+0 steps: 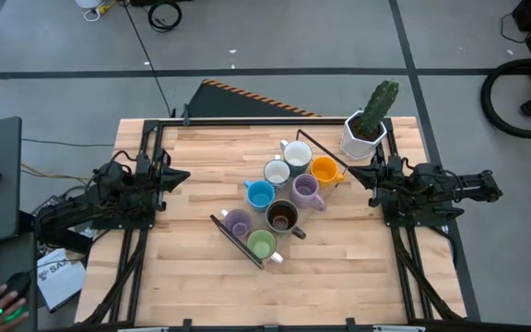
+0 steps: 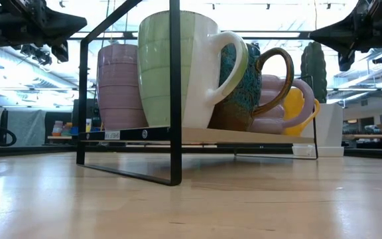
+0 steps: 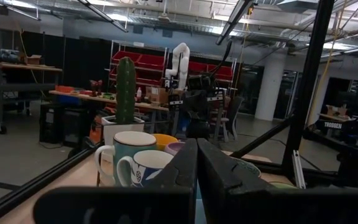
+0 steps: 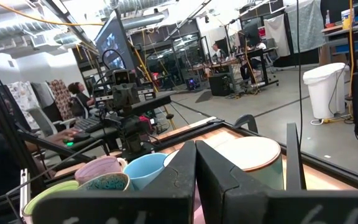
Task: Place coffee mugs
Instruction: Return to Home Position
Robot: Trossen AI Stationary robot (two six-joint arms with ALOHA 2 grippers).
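Eight mugs stand upright in a tight cluster at the table's middle, on a pale shelf inside a thin black frame (image 1: 247, 247). They are two white mugs (image 1: 297, 155) (image 1: 277, 172), orange (image 1: 324, 169), blue (image 1: 259, 195), lavender (image 1: 306, 190), dark brown (image 1: 283, 218), lavender (image 1: 238, 223) and green (image 1: 262, 244). The low view shows the green mug (image 2: 178, 66) nearest. My left gripper (image 1: 182, 177) hovers shut left of the cluster, and my right gripper (image 1: 352, 173) hovers shut right of it. Both are above table height and touch nothing.
A white faceted pot with a green cactus (image 1: 365, 129) stands near the table's far right corner, close to my right gripper. Bare wood lies along the near edge (image 1: 339, 286). The black frame's uprights (image 2: 175, 93) rise around the mugs. A person's hand (image 1: 7, 304) shows off the table, left.
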